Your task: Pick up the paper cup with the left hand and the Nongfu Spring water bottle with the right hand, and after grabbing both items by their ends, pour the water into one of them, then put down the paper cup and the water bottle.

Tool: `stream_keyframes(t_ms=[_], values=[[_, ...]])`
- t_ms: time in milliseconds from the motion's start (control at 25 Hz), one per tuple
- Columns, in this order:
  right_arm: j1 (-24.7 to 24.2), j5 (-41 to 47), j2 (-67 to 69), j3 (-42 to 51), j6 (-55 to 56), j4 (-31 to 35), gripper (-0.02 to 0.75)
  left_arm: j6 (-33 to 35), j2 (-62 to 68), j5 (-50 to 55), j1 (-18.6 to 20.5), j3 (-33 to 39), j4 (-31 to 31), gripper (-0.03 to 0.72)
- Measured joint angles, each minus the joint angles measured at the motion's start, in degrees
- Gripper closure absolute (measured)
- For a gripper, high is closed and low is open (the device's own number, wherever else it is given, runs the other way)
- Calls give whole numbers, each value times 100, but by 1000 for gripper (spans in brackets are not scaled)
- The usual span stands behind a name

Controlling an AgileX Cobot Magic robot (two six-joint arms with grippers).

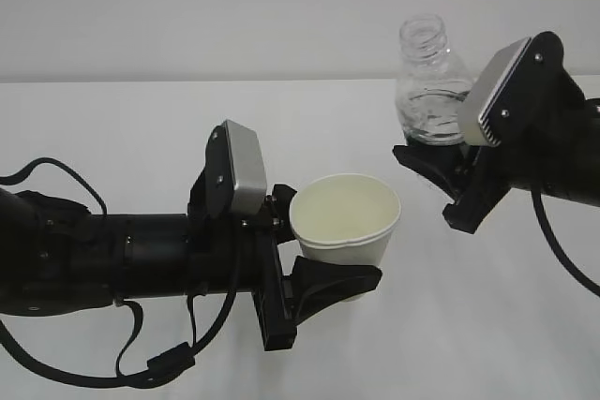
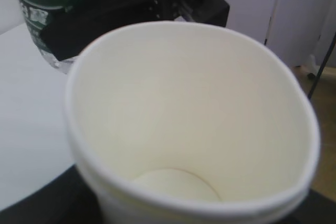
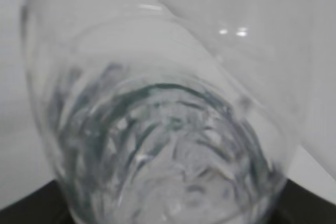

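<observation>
Exterior: your left hand (image 1: 323,264) grips the paper cup (image 1: 345,220); at two o'clock, your right hand (image 1: 445,170) grasps the upright Nongfu Spring water bottle (image 1: 427,81) over the white tabletop (image 1: 141,128). Pouring looks next: tilt it.
Left wrist: cup apparently dry.
Right wrist: bottle fills view.

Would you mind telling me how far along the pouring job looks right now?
Done: the left hand holds the paper cup and the right hand holds the Nongfu Spring water bottle, both lifted. In hand: bottle upright beside the cup; no stream visible. Left: tilting the bottle to pour; setting both down.
</observation>
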Motion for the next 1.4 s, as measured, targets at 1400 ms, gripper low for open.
stream_keyframes(t_ms=[1400], values=[[0,177,0,0,-2746,-42,291,315,0,162,-227,0,-24,216]])
